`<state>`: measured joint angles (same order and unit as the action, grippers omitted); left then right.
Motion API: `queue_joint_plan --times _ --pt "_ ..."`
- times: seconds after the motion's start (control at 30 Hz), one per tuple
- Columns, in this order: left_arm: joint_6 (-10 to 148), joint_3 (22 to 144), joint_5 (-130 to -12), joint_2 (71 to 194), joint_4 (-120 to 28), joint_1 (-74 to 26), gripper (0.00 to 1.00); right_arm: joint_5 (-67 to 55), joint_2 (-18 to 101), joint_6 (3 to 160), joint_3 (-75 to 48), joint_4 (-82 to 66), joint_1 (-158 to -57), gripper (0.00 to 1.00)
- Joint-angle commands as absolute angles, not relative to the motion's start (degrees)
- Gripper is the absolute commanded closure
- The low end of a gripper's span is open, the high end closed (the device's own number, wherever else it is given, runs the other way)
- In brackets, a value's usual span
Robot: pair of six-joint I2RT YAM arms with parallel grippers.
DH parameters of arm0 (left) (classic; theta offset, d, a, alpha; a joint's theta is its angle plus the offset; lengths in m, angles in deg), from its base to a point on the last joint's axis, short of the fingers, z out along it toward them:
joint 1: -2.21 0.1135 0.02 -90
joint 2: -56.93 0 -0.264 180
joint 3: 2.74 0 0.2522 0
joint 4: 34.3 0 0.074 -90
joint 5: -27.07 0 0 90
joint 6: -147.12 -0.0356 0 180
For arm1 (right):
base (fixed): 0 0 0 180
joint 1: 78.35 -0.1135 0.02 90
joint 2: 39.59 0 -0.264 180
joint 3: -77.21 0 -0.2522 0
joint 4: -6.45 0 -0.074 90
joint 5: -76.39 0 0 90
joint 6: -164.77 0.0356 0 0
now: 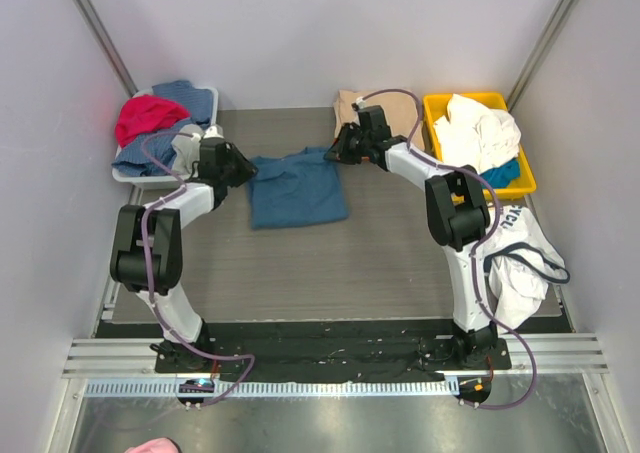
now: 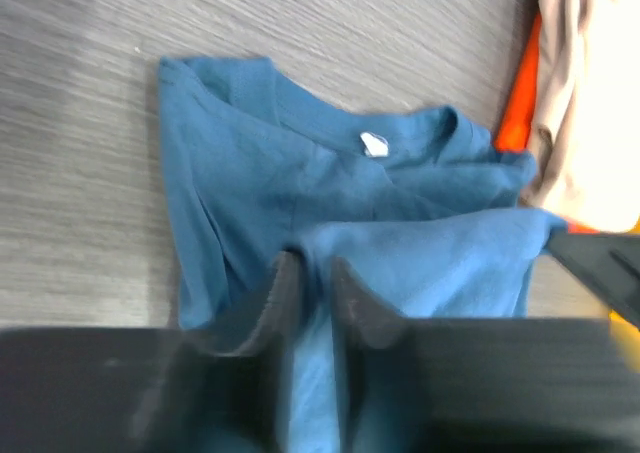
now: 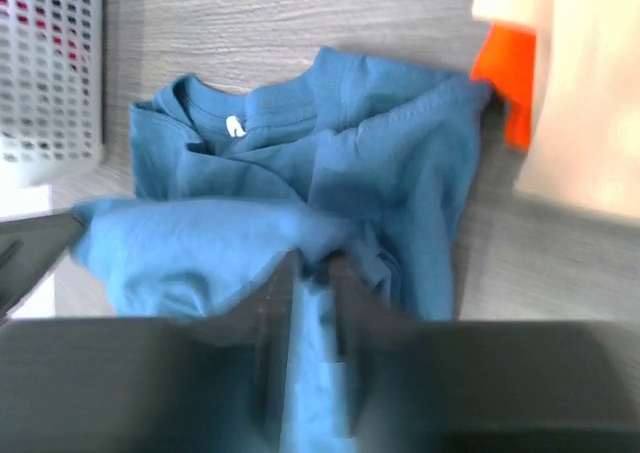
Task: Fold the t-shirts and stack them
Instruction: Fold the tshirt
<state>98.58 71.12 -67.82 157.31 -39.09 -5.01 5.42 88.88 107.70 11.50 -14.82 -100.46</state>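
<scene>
both hands pinching the teal t-shirt partway through a fold

top view: the left hand [image 1: 245, 168] and right hand [image 1: 335, 153] are each gripping a far corner of the teal t-shirt [image 1: 297, 188], which is lying between them on the desk [image 1: 350, 263]. left wrist view: the jaws are standing nearly closed, nipping a fold of teal cloth, with the collar lying ahead of the fingertips. right wrist view: this hand is pinching likewise, with the orange t-shirt [image 3: 505, 73] and tan t-shirt [image 3: 580, 93] lying ahead and to its right. judging from such thin bites, one corner may be slipping free and skewing the fold, or dragged cloth may be disturbing that neighbouring stack.
</scene>
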Motion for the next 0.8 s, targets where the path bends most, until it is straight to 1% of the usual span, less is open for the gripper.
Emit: queue_joint_plan --times 0.0,0.03,0.07,0.1,0.13,0.23,0.33,0.57,0.67,0.77 --pt "97.64 74.56 -66.28 161.76 -32.96 -2.36 0.57 8.71 91.88 107.90 15.65 -7.06 -98.05 0.59" --pt "98.16 75.17 -66.62 163.09 -32.25 -1.57 0.29 9.33 92.07 108.17 15.21 -1.83 -97.51 0.55" --pt "99.13 76.75 -69.93 164.23 -31.55 0.35 0.17 9.59 91.99 108.43 13.38 0.66 -96.90 0.50" --pt "100.88 77.46 -71.70 165.03 -30.06 1.15 0.01 10.03 91.20 108.95 12.49 3.82 -95.76 0.48" --pt "101.50 77.81 -73.20 165.64 -29.00 1.68 0.00 11.25 90.67 109.05 11.27 4.37 -95.23 0.45" --pt "101.07 78.69 -74.79 163.99 -28.90 1.77 0.00 11.88 86.55 108.00 7.41 4.38 -94.44 0.40" --pt "101.07 77.03 -75.06 160.48 -29.43 1.07 0.00 11.79 81.99 106.33 3.36 2.27 -94.35 0.36" --pt "97.91 71.32 -75.24 152.74 -32.15 -2.70 0.00 12.76 73.10 102.64 -5.17 -4.14 -95.31 0.33" --pt "94.58 70.61 -72.70 150.01 -36.10 -5.86 0.00 11.71 70.37 100.70 -7.20 -8.52 -96.36 0.32" --pt "91.07 70.70 -68.74 147.73 -41.20 -9.99 0.00 10.22 69.31 98.07 -7.29 -13.79 -97.77 0.26"
